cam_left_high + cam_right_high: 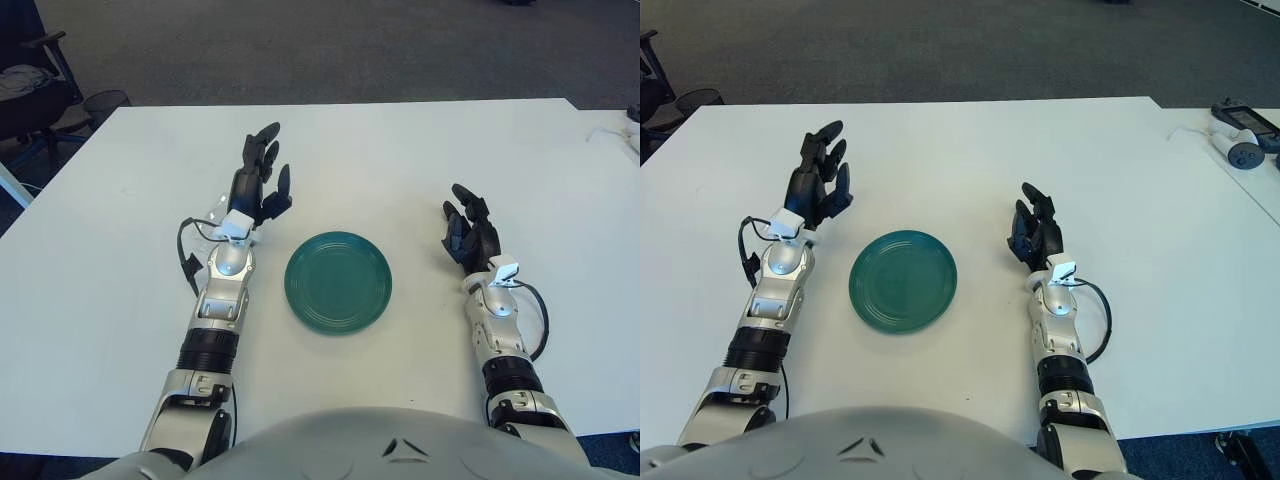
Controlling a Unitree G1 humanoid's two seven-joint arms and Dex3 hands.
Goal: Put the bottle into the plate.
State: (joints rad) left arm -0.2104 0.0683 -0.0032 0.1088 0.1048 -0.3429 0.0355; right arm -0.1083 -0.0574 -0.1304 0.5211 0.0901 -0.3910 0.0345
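A green plate point(338, 281) sits empty at the centre of the white surface point(400, 160). The left hand point(260, 178) shows to the plate's upper left with fingers spread and holding nothing; something clear lies partly hidden beside its wrist. The right hand point(470, 236), at the plate's right, has loosely curled, empty fingers.

Looks like an office or lab-type room: big plain white table point(400, 140) set on dark grey low-pile carpet point(330, 50), the commercial kind. Black office chair point(30, 80) w/ something grey lying on its seat stands at the table's far left corner, a small round dark thing on the floor beside it. On a 2nd white surface to the right lie handheld controller-type devices point(1240, 135), i.e. test gear, not home stuff.
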